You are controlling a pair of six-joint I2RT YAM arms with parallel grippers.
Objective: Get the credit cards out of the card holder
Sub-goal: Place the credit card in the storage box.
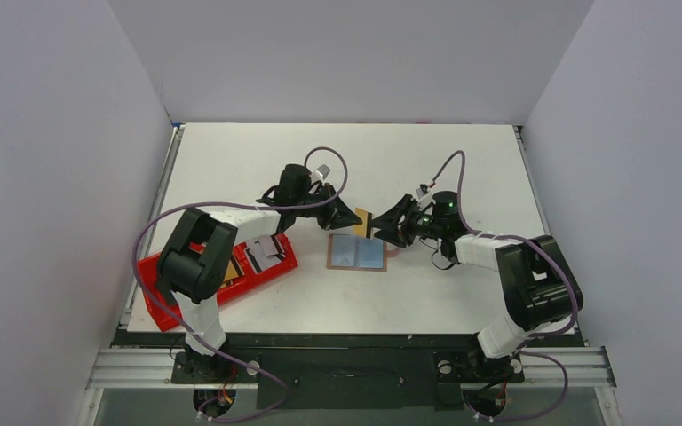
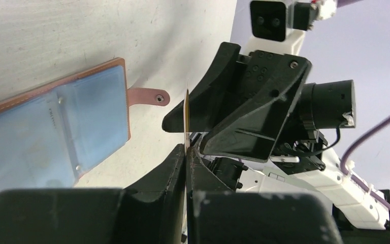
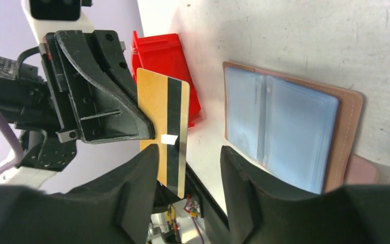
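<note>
Nearest the arm bases, at about 8 o'clock on the white desk [image 1: 462, 169], sits a red plastic tray [image 1: 153, 288]. A few flat cards [image 1: 266, 250] lie in it, too small to tell apart. The left arm reaches over the tray.

Further in, close to the middle of the desk, the small tan-brown leather card holder [image 1: 356, 253] lies opened flat with its pale blue-grey plastic pockets facing up. Its snap tab [image 2: 150, 96] sticks out flat on the desk from the holder's 3 o'clock side. Nothing grips the holder. From the pictures I cannot tell whether its pockets have anything in them.

Just beyond the holder, at its 12 o'clock, the two arms meet. One gold-coloured credit card [image 3: 162, 127] with a black magnetic stripe and a small white patch is held there in the air, clear of both holder and desk.

The black left fingers [image 2: 167, 178] come in from 9 o'clock and are pressed together on the card. In the left wrist view it shows as a thin edge pinched between them.

The black right fingers [image 3: 142, 188] come in from 3 o'clock and stand apart, with a gap far wider than the card is thick. The card's free end hangs just beside one of them. I cannot tell whether it touches that finger. The other finger is well clear of it.
</note>
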